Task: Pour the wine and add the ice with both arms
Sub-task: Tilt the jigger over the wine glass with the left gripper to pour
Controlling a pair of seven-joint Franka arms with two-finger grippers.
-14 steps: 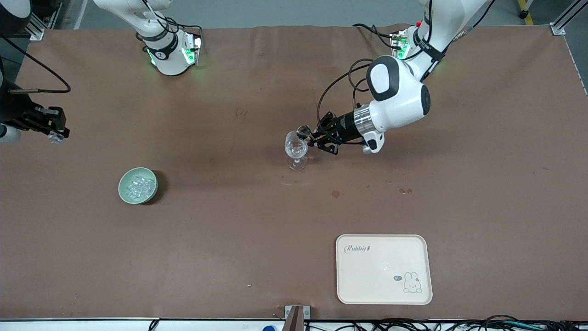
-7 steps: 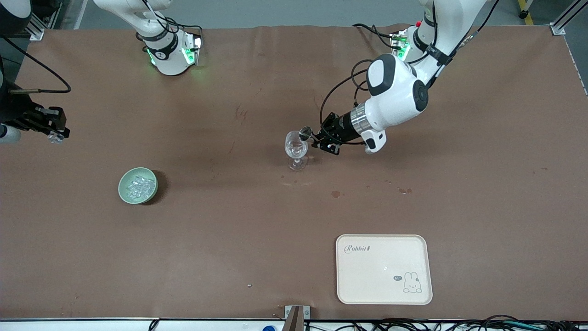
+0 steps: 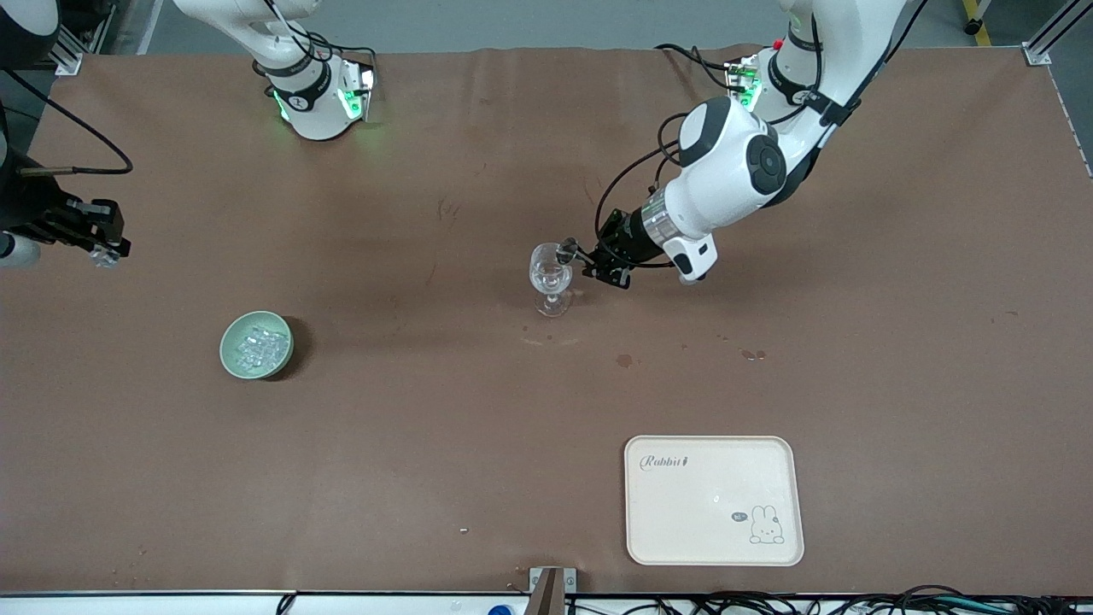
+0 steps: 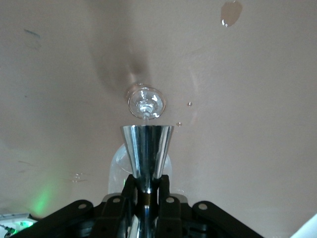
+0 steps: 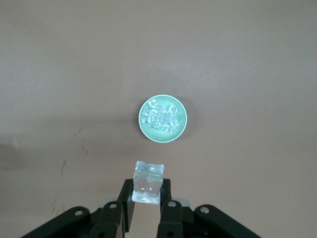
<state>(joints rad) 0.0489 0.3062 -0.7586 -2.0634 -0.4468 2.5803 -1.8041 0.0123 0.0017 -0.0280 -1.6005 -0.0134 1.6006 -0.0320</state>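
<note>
Your wine glass [image 3: 551, 278] stands upright near the middle of the table [image 3: 427, 427], and your left gripper [image 3: 592, 259] is clamped on a small metal measuring cup [image 4: 147, 148], tipped with its mouth over the glass's rim; in the left wrist view the thin clear stem of the glass shows beyond the cup's lip. The rest of your ice [image 3: 258, 344] lies heaped in a pale green bowl [image 3: 232, 360], which sits toward the right arm's end of the table and nearer the front camera than the glass. Your right gripper [image 3: 101, 248] hangs over that end of the table, its fingers [image 5: 127, 201] pinched on a single ice cube [image 5: 147, 182]. A cream tray [image 3: 666, 530] with a rabbit print lies nearest the front camera, toward the left arm's end.
</note>
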